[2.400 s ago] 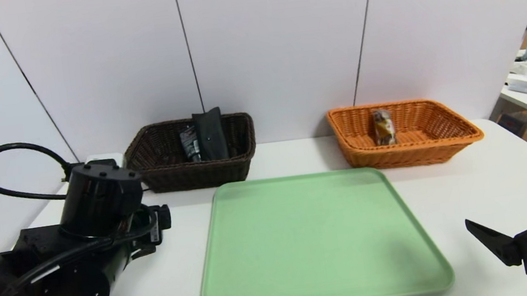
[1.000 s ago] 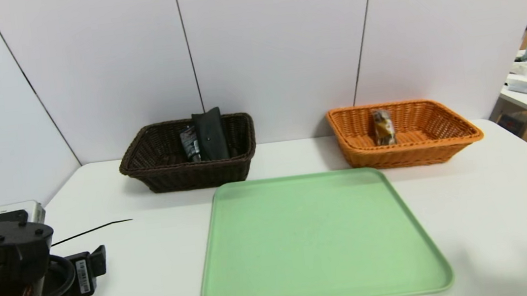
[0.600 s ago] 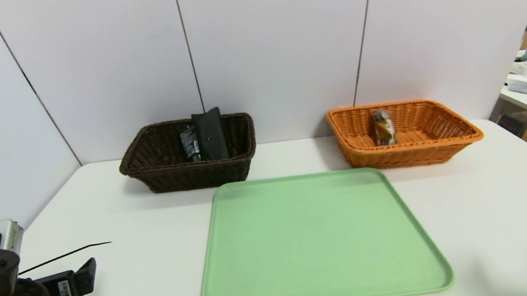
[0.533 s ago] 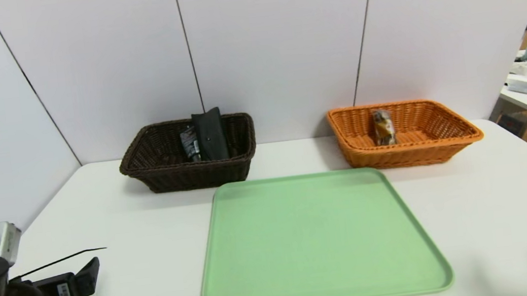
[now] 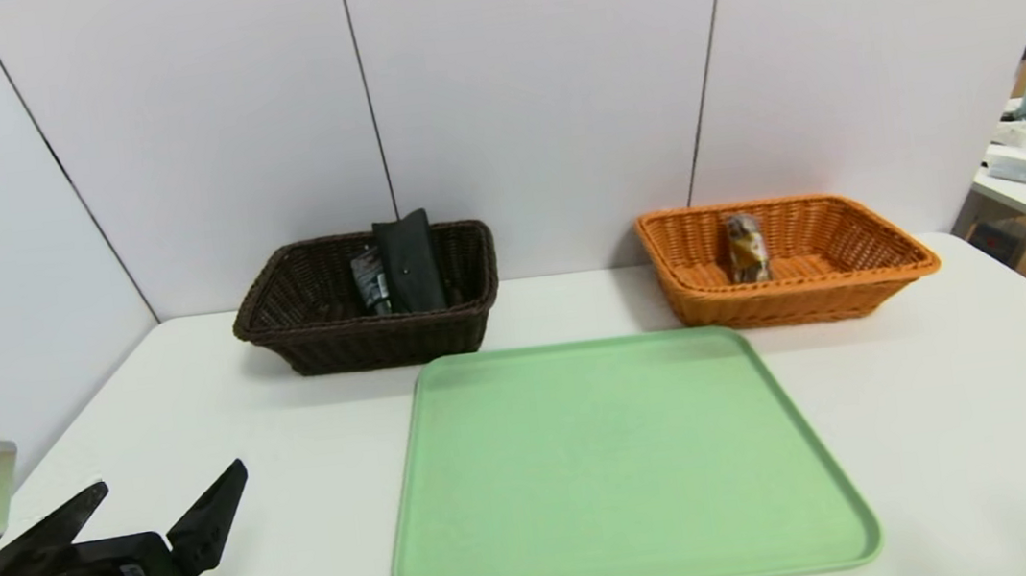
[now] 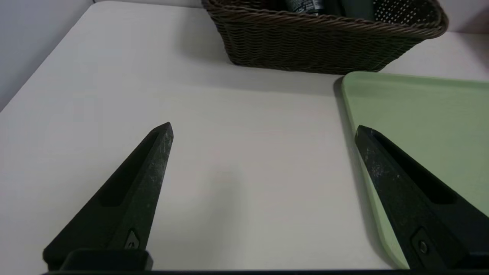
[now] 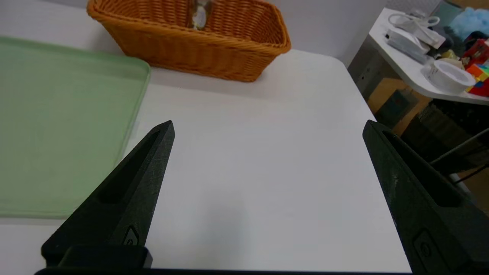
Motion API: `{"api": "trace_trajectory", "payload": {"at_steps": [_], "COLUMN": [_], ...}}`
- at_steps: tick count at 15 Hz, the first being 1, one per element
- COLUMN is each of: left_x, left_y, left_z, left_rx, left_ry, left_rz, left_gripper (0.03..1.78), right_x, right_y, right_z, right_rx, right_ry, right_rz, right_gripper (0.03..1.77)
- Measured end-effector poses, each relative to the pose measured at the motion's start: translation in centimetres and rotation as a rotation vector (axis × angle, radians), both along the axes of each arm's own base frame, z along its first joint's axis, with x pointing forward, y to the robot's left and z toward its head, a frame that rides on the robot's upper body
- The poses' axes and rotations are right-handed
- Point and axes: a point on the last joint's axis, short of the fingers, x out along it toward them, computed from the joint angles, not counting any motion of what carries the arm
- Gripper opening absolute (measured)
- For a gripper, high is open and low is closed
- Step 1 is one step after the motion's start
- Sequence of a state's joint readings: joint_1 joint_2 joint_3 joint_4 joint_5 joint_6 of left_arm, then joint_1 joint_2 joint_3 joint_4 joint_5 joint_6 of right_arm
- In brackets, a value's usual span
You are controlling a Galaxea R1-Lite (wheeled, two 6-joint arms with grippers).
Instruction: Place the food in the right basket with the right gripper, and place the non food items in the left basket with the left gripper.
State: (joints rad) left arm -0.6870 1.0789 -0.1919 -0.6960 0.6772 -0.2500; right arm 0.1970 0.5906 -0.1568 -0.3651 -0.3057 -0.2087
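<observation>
- The left gripper (image 5: 172,496) has swung nearer the robot and away from the dark brown basket (image 5: 374,342); the right gripper (image 7: 269,126) has drawn back, nearly out of the head view
- The snack bar (image 5: 747,248) is small and oblong, brown and gold in clear wrap (rather crinkly); the tube (image 5: 370,280) is black with pale lettering, the glasses case (image 5: 411,263) black and longer
- The orange basket (image 5: 804,301) holds the snack bar; the dark brown basket holds tube and case, the case leaning above its rim
- Both grippers are spread wide, released, over the table (image 5: 302,467), well apart from basket contents
</observation>
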Motion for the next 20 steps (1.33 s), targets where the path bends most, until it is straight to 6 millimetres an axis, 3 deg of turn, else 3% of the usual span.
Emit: {"api": "trace_trajectory", "payload": {"at_steps": [9,13,20], "left_x": [-1.5,-2.3,-3.9], "left_y": [0.0,0.6,1.8], "left_z": [-1.2,-2.0,-1.4], "left_rx": [0.072,0.085,0.129], "left_ry": [-0.062,-0.051,-0.157], "left_rz": [-0.142,-0.194,-0.324], "left_gripper": [1.69,1.69,1.69], "right_x": [-0.5,-0.9,-1.8], "right_y": [0.1,0.2,0.0], "right_z": [0.1,-1.4,-1.6], "right_rx": [-0.031,-0.093,-0.100], "right_ry": [-0.065,-0.051,-0.128], "right_rz": [0.101,0.187,0.180], "right_gripper": [1.70,1.70,1.70]}}
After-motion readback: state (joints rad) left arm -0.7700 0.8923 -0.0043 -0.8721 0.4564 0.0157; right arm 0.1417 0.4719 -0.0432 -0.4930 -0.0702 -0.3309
